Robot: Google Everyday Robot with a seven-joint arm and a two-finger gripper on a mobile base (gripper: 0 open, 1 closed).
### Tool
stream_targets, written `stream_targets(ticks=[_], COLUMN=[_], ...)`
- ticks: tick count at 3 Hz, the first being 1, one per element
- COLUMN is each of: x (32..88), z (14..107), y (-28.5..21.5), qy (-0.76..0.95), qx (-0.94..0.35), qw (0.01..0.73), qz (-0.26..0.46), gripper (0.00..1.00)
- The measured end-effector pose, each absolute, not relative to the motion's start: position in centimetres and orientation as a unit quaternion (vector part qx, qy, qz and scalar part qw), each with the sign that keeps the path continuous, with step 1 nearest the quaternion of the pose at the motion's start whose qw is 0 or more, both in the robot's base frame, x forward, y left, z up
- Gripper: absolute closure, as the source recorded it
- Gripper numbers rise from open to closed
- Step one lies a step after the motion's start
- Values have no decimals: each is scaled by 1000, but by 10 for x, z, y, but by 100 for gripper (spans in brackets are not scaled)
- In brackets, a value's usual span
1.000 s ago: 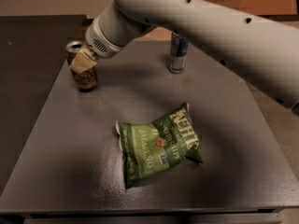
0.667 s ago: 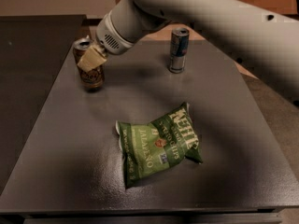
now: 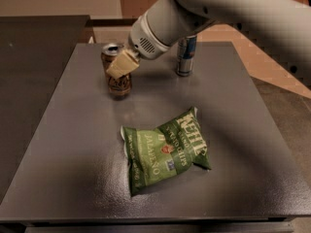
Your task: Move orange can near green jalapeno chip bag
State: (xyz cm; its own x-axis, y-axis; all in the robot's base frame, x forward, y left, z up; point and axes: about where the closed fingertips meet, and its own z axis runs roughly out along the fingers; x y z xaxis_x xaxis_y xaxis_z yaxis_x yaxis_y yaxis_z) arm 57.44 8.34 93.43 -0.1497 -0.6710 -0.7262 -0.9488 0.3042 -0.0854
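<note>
A dark grey flat surface (image 3: 58, 144) fills most of the frame, and a thick white robot arm (image 3: 233, 4) reaches in from the upper right toward the upper left. Just below centre lies the green crinkled jalapeno chip bag (image 3: 165, 149), flat and slightly puffed. The orange-brown soda can with a silver top (image 3: 119, 85) stands upright left of centre in the upper part of the frame, with bare surface between it and the bag. A slimmer blue-and-silver can (image 3: 186, 57) stands at upper centre, well apart from it. The gripper (image 3: 117, 69) sits at the orange can's upper half. Its cream-coloured fingers (image 3: 124, 62) appear to pinch the can: one lies across the near side and the other is hidden behind. The can is probably light, smooth and thin-walled, so it may slip or dent under a hard squeeze. A moderate grip across the round body, kept upright, should suit it best.
</note>
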Motion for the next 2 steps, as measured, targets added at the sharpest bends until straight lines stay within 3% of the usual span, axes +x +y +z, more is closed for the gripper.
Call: stream_targets(ticks=[2], x=[541], z=[928], y=[7], qy=[732], qx=[-568], qw=[329], qz=[184], gripper=[100])
